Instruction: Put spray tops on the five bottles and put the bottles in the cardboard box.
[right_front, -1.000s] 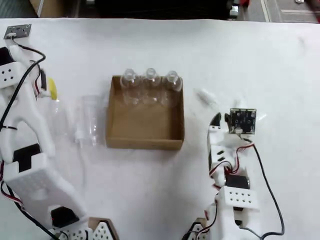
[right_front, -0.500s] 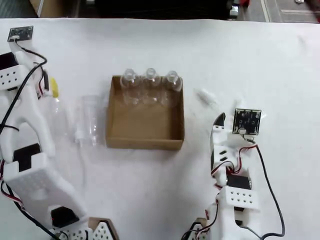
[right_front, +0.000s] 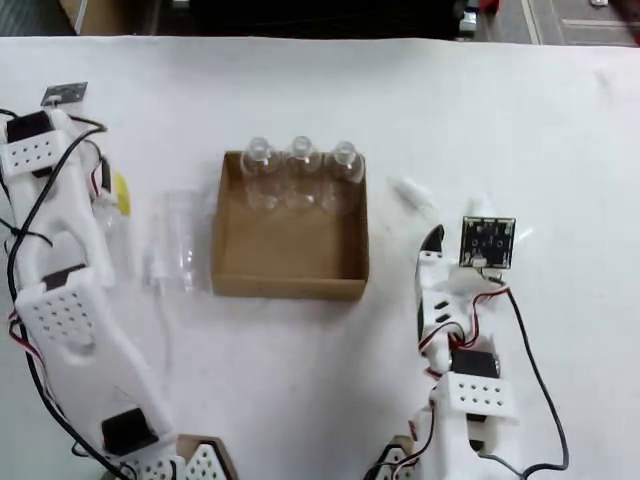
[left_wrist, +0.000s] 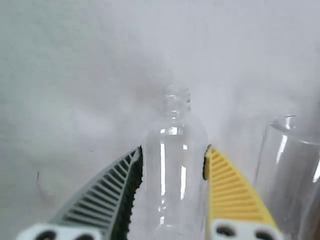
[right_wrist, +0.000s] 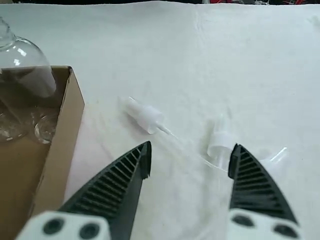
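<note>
My left gripper (left_wrist: 172, 162) is shut on a clear bottle (left_wrist: 174, 130) that has no top, its grey and yellow fingers pressed to the bottle's sides. From above, this left gripper (right_front: 112, 198) is at the table's left, left of the cardboard box (right_front: 290, 275). A clear cup is between it and the box. Three bottles (right_front: 300, 170) stand along the box's far wall. To the right of the box my right gripper (right_wrist: 187, 155) is open over the table. Two white spray tops (right_wrist: 145, 116) (right_wrist: 220, 142) lie just beyond its fingertips.
The box's corner (right_wrist: 62, 125) is close beside my right gripper, with a bottle (right_wrist: 22, 65) inside it. The front half of the box floor (right_front: 290, 245) is bare. Cables trail from both arms near the table's front.
My left arm has shifted toward the box and the near edge, with the gripper around the bottle. The right gripper swayed slightly right, then returned.
</note>
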